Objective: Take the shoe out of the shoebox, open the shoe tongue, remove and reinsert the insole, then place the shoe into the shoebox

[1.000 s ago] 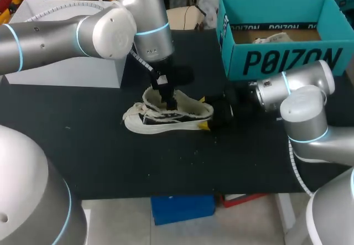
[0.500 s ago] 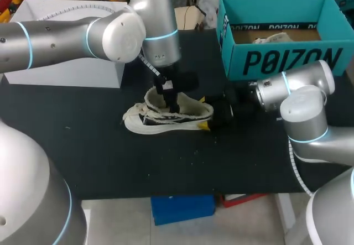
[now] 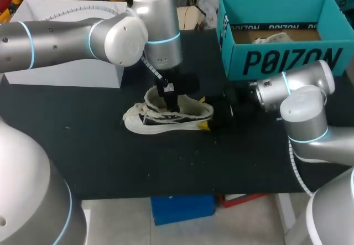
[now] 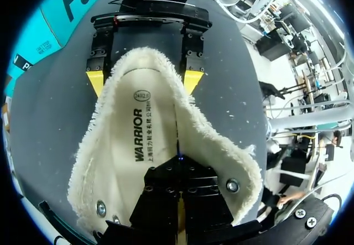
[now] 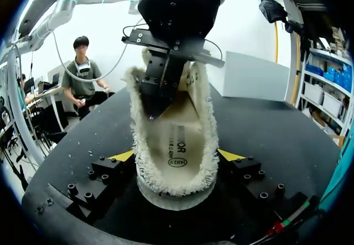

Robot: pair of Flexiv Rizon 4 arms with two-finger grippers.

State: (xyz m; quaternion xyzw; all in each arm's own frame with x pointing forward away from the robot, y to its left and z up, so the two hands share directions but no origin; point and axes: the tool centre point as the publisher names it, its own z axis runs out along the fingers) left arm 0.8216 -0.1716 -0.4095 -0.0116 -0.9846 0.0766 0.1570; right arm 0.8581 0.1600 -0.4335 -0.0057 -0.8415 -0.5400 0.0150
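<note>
Slippage threatens: left hand (image 4: 178, 159), fingers together inside the sneaker (image 3: 166, 115) at centre of the surface (image 3: 110, 156), perhaps pinching the insole (image 4: 138, 140), could drag everything upward if right hand (image 4: 142, 82), clamped on the sneaker's rear at 3 o'clock, loosens; shoebox (image 3: 282, 57) at 2 o'clock.

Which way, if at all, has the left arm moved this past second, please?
Yes: the left arm has swung rightward, toward the teal shoebox.

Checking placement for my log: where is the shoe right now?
Head view: the shoe lies mid-table, left of the teal shoebox, its heel between the right arm's jaws.
</note>
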